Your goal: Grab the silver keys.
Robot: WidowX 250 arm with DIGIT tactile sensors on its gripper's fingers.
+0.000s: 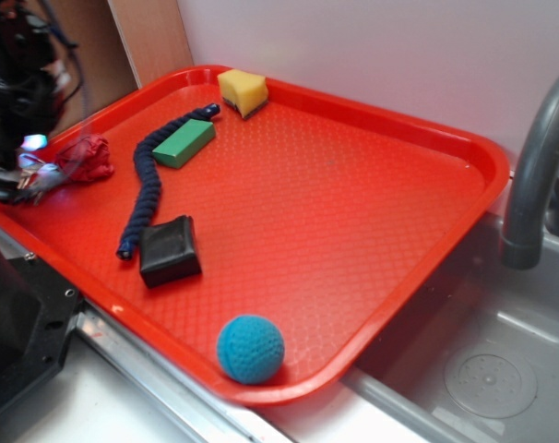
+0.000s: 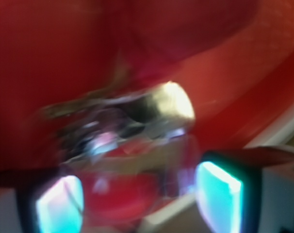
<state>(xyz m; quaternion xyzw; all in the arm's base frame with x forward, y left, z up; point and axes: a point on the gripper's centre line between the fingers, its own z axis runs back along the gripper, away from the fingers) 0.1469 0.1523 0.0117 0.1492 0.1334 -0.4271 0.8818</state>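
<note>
White wall and a grey sink frame a red tray, the landmark for all positions. At the tray's left edge stands the blurred dark arm, its gripper low over the rim. The silver keys lie there with a crumpled red cloth beside them, toward the tray's interior. In the wrist view the keys appear just ahead of the two spread fingertips, between them; nothing is grasped yet. A blue rope lies further inward.
</note>
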